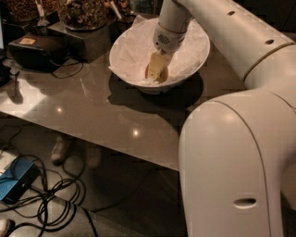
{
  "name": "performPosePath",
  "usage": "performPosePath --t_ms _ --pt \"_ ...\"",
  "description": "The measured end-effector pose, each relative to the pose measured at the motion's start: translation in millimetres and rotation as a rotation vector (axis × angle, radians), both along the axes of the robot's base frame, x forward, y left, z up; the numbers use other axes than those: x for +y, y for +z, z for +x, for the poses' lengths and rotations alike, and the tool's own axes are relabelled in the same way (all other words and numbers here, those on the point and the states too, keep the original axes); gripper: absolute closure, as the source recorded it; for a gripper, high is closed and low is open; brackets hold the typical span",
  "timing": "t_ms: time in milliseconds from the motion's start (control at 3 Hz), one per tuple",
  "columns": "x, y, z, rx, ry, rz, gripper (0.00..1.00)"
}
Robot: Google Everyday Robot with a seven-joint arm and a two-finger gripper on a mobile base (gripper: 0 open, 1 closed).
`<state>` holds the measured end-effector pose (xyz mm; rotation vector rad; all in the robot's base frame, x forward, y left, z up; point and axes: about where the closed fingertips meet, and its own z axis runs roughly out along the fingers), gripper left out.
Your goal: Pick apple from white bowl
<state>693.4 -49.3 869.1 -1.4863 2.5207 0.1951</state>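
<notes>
Locate the white bowl at the far side of the glossy grey table. Crumpled white napkins line it. The arm enters from the upper right and descends steeply into the bowl.

Note the gripper: it sits low in the middle of the bowl, just above the napkin lining. You cannot tell whether it is apart or clamped, because the wrist housing and the pale yellow tip hide the gap.

Locate the apple inside the bowl, right against the gripper. A reddish sliver of it shows at the tip's left edge; most of the rest is covered. You cannot tell whether it is lifted off the napkins.

Behind the bowl, to the left, dark containers of brown snacks stand on the table. A black device lies near the left edge. Below the table, black cables and a blue box lie on the floor. The robot's white body fills the lower right.
</notes>
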Motion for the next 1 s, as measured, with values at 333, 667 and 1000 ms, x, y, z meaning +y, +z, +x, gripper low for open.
performPosePath --t_ms 333,667,1000 --pt "4.8 10.5 -2.0 -0.01 0.009 0.011 1.0" --pt "5.8 27.1 -3.5 -0.033 0.001 0.022 1.0" --pt "5.7 34.7 -3.2 -0.041 -0.009 0.032 1.0"
